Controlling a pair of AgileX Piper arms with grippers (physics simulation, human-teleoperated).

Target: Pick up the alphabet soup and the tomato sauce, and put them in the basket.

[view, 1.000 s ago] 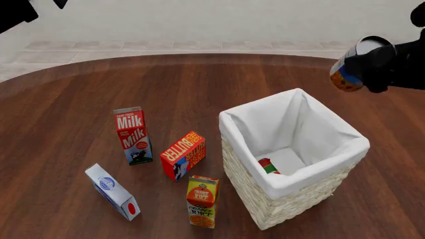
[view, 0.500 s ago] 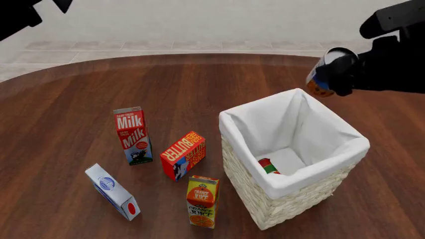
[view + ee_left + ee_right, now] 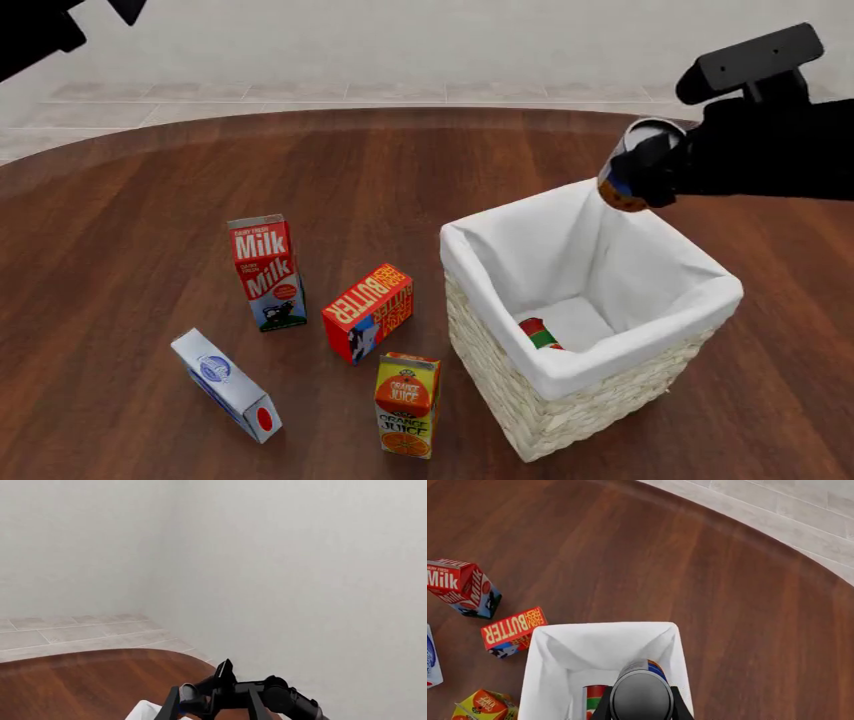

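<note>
My right gripper (image 3: 643, 168) is shut on the alphabet soup (image 3: 622, 185), a can with a blue and orange label. It holds the can tilted in the air above the far right rim of the basket (image 3: 534, 405). In the right wrist view the can's grey top (image 3: 642, 697) sits between the fingers, over the basket's white lining (image 3: 547, 645). The tomato sauce (image 3: 539, 333), a red can with green marks, lies on the basket's floor and also shows in the right wrist view (image 3: 594, 700). My left arm (image 3: 38, 28) is high at the far left, its jaws unclear.
A milk carton (image 3: 267, 270) stands left of the basket, with a butter box (image 3: 367, 312), an orange juice carton (image 3: 406, 404) and a white carton (image 3: 227, 385) nearer the front. The left wrist view shows wall, floor and the right arm (image 3: 267, 697).
My right gripper has carried the alphabet soup leftwards and a little down, from beyond the basket's right side to above its far rim. Nothing else has moved.
</note>
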